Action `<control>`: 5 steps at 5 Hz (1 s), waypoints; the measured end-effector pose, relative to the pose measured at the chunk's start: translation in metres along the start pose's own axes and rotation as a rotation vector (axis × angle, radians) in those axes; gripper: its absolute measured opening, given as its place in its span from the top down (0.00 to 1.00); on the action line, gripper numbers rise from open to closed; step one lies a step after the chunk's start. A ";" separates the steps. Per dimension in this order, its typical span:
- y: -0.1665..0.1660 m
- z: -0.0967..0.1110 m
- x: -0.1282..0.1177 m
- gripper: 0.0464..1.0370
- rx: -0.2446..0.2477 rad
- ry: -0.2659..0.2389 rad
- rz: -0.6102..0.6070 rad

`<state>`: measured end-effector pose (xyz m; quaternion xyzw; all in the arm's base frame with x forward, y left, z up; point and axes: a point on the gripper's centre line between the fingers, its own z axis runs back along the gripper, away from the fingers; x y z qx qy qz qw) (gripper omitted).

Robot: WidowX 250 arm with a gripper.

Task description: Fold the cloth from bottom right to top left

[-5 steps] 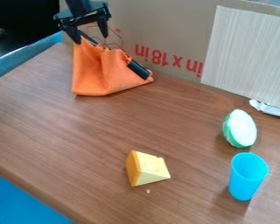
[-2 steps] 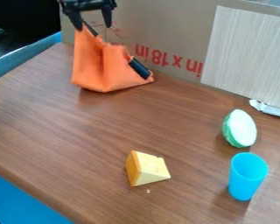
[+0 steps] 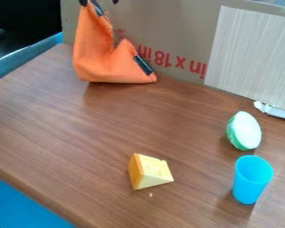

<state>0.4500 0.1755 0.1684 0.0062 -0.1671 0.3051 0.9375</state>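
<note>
well, the orange cloth rises in folds at the table's far left, below the gripper, its top corner by the left fingertip; the tips are spread wide. upside-down red print marks the cardboard behind.

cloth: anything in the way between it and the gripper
Nothing visible stands between them: the cloth rises right up to the gripper. A black strip lies against the cloth's right edge, lower down, off that path.

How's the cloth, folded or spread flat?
Neither: the orange cloth is drawn up to a peak at upper left, its lower part slack.
</note>
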 end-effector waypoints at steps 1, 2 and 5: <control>0.008 0.014 0.003 0.04 -0.013 0.042 0.025; 0.004 0.022 0.003 0.04 -0.037 0.059 0.015; 0.016 0.038 0.005 0.04 -0.084 0.075 0.039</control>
